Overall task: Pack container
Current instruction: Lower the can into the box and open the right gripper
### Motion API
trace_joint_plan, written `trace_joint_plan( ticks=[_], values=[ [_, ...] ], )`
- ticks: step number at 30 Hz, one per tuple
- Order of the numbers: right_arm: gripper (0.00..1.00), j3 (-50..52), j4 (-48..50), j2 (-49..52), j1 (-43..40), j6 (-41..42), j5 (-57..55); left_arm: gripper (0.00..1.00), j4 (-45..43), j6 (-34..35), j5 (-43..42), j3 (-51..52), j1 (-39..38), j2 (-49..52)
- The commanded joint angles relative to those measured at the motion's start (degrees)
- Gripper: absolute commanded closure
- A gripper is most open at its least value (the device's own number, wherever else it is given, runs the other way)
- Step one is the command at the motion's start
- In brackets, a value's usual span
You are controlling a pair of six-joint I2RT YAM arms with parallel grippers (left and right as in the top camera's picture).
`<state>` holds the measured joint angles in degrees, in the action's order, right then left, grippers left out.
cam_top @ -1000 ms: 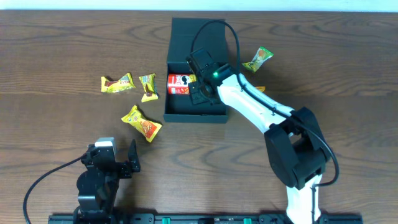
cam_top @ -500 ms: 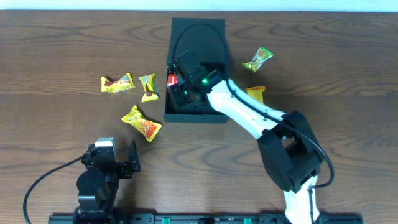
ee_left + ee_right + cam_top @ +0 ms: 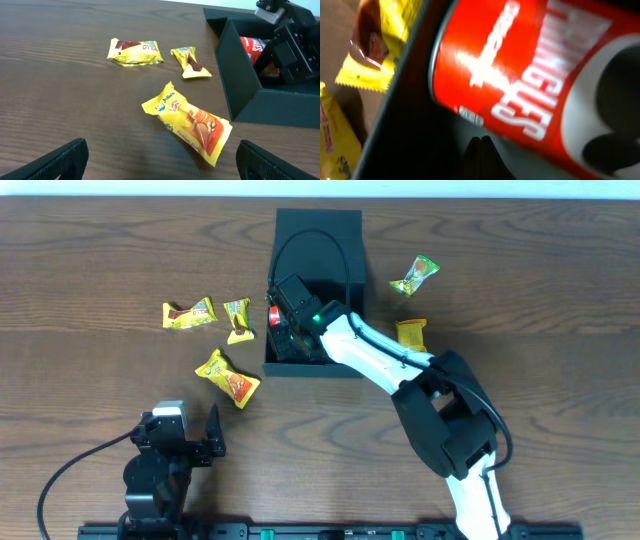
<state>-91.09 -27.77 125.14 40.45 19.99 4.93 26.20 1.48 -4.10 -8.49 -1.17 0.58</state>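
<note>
The container [image 3: 314, 367] is a dark teal box with its flap lid open at the back; it also shows in the left wrist view [image 3: 241, 80]. A red Pringles can [image 3: 272, 313] lies inside against its left wall, seen close in the right wrist view [image 3: 520, 85] and in the left wrist view [image 3: 248, 44]. My right gripper [image 3: 287, 330] is down inside the box beside the can, fingers [image 3: 481, 145] shut together and holding nothing. My left gripper [image 3: 185, 438] rests open near the front left, jaws [image 3: 162, 160] wide apart and empty.
Left of the box lie three yellow snack packets [image 3: 189, 312], [image 3: 238, 319], [image 3: 228, 377]; the nearest one [image 3: 190, 122] is just ahead of my left gripper. A green packet [image 3: 415, 275] and an orange-yellow packet [image 3: 410, 333] lie right of the box.
My right gripper has moved left inside the box, from its middle to the left wall beside the can. The left arm has not moved.
</note>
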Motion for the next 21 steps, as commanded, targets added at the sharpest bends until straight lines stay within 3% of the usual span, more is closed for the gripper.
trace_joint_plan(
  ticks=[1, 21],
  values=[
    [0.99, -0.68, 1.22, 0.28, -0.33, 0.52, -1.92, 0.05, 0.11, 0.20, 0.04, 0.98, 0.28, -0.33],
    [0.99, -0.68, 6.40, 0.61, -1.16, 0.55, -7.32, 0.04, 0.11, 0.20, 0.04, 0.98, 0.28, -0.33]
  ],
)
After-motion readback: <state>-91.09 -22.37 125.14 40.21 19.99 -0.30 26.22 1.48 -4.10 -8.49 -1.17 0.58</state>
